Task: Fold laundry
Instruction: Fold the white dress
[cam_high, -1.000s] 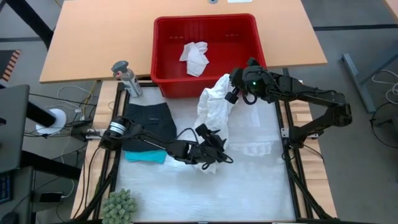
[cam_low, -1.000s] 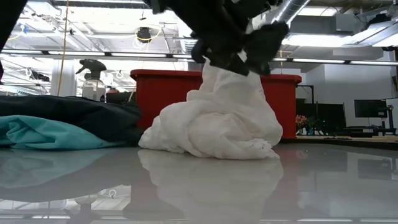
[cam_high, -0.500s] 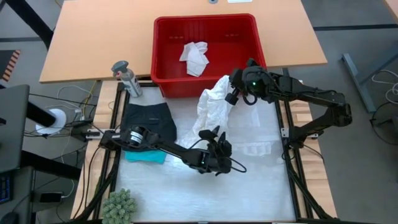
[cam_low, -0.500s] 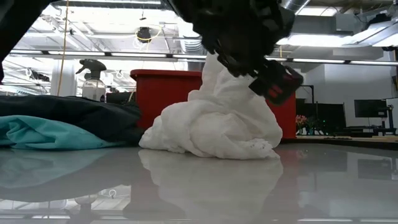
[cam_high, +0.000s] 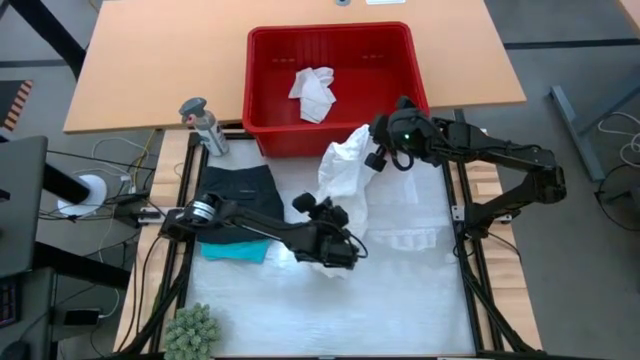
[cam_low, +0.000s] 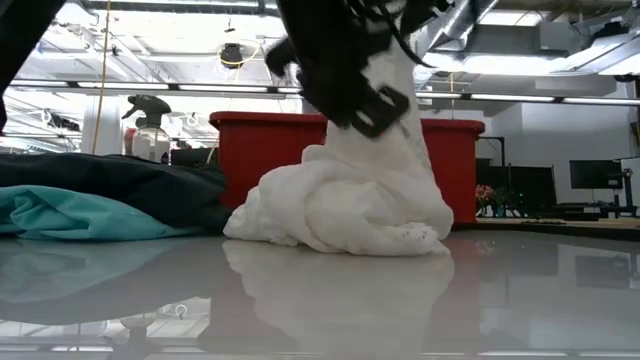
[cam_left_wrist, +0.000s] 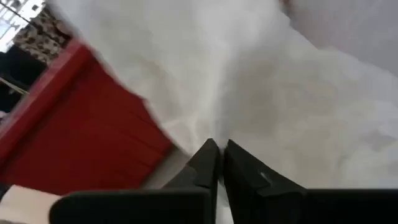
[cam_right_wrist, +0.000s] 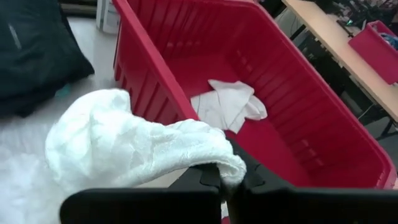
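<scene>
right claw (cam_right_wrist: 225, 177) grasping one white garment (cam_high: 340, 170); left claw (cam_left_wrist: 217, 163) clenched, empty; one more in basket (cam_high: 385, 100).

Bright overhead ceiling lights; glossy table (cam_low: 520, 300) reflections; left wrist view blurred

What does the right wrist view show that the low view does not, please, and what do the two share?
Only the right wrist view shows the inside of the red basket, where a small white cloth lies, and the right tool shut on a bunched edge of the white garment. Only the low view shows the teal garment under the black garment, a spray bottle behind them, and the room's ceiling lights. Both show the white garment, the black garment and the red basket.
</scene>
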